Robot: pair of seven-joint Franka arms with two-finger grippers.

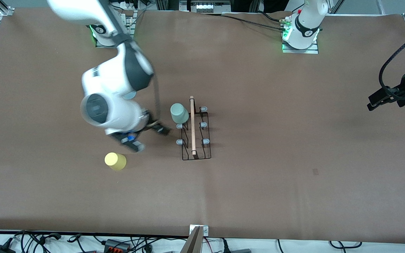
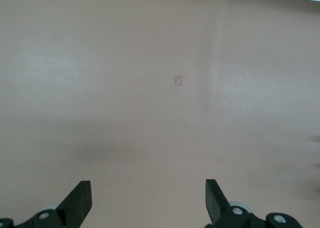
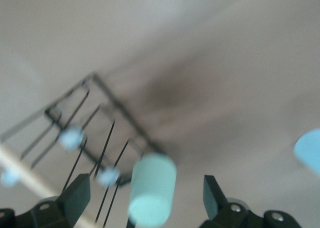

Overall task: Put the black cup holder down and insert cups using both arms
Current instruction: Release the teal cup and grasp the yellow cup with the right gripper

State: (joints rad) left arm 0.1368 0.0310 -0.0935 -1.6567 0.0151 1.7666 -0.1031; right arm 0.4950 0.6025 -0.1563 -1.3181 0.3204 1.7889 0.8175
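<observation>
One mint cup [image 1: 179, 113] sits mouth-down on a peg of the black cup holder [image 1: 196, 130] – right gripper [image 3: 142, 198] spread wide, empty, beside the holder | yellow cup [image 1: 115, 161] nearer the camera than the holder | left gripper [image 2: 148, 200] parted, empty – waiting over bare table [image 1: 294, 140].

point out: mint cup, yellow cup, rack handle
mint cup [image 1: 179, 113], front view, on its upturned base, seated on a rack peg.
yellow cup [image 1: 115, 161], front view, on its side wall.
rack handle [image 1: 192, 126], front view, mid-length of the wooden rod.
</observation>
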